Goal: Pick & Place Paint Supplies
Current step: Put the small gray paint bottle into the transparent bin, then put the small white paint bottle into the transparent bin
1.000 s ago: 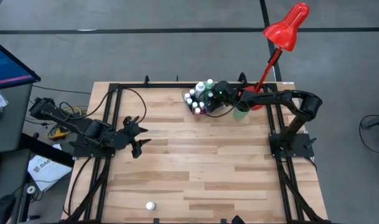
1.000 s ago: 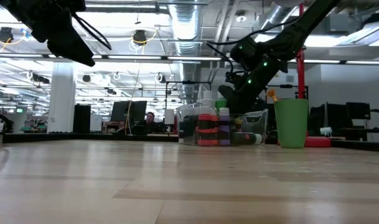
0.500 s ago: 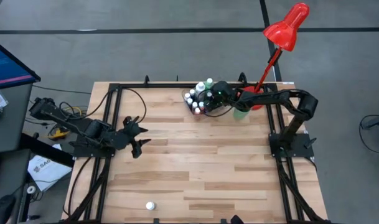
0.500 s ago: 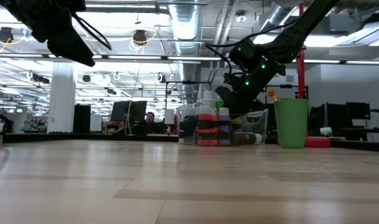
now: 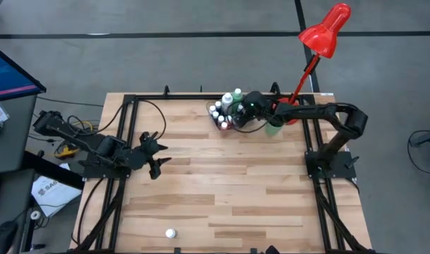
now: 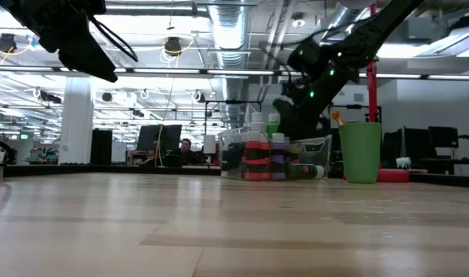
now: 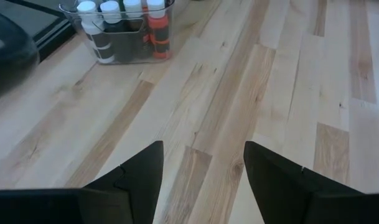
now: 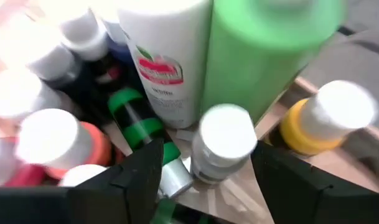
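Note:
The paint supplies stand crowded in a clear tray [image 5: 216, 121] at the table's far edge: small white-capped bottles, a tall white bottle [image 8: 164, 56] and a tall green bottle [image 8: 264, 50]. My right gripper [image 8: 206, 154] hovers open over the tray [image 6: 234, 154], its fingers on either side of a small white-capped bottle [image 8: 223, 143] without touching it. A yellow bottle [image 8: 326, 118] and an orange one [image 8: 58, 146] stand beside it. One small bottle [image 5: 171, 233] stands alone near the table's near edge. My left gripper [image 5: 157, 161] waits open over the table's left part.
A green cup [image 5: 272, 128] stands just right of the tray, under my right arm, and a red lamp [image 5: 327, 28] rises behind it. Bare wood stretches from the tray [image 7: 124, 50] to the near edge.
My right gripper has shifted slightly sideways over the bottles in the tray. The bottles stand as before.

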Available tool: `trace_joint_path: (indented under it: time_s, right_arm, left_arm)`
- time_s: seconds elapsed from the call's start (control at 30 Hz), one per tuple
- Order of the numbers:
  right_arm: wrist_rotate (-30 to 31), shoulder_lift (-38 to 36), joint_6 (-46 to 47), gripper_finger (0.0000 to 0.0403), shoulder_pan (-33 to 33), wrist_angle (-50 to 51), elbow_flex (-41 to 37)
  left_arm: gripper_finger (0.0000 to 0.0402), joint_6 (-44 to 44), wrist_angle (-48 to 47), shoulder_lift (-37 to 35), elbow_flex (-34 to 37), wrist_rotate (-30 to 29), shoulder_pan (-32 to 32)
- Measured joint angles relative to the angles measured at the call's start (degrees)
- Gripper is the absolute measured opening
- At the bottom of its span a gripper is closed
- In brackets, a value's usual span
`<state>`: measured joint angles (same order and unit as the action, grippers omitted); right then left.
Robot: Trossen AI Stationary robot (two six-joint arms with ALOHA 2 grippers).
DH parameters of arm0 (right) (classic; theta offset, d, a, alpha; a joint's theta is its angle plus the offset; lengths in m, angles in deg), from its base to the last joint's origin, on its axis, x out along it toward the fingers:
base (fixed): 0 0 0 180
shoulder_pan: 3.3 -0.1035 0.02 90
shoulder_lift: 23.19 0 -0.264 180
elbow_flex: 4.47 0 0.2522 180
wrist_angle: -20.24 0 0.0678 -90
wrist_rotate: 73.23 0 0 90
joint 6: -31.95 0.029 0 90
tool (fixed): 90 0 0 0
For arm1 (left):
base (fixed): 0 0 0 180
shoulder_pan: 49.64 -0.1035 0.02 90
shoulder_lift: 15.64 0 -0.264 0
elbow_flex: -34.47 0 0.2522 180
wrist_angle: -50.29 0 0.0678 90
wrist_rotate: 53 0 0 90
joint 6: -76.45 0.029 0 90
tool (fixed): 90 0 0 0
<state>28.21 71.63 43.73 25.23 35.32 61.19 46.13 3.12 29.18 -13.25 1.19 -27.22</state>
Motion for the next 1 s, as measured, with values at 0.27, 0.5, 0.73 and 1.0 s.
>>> trace_joint_path:
  time_s: [0.27, 0.5, 0.73, 1.0]
  right_arm:
    - [-0.2, -11.5, -2.5, 0.0239, -0.4, 4.8, 0.0]
    - [-8.9, -17.9, 0.2, 0.0239, -10.7, 1.8, 0.2]
    - [-8.9, -11.4, 0.3, 0.0240, -30.3, -9.1, 1.0]
    - [-8.6, 7.0, -1.7, 0.0240, -44.1, -12.0, 16.6]
  left_arm:
    - [0.0209, 0.0, 0.0, 0.0, 0.0, 0.0, 0.0]
    - [0.0209, 0.0, 0.0, 0.0, 0.0, 0.0, 0.0]
    - [0.0209, 0.0, 0.0, 0.0, 0.0, 0.0, 0.0]
    - [0.0209, 0.0, 0.1, 0.0, 0.0, 0.0, 0.0]
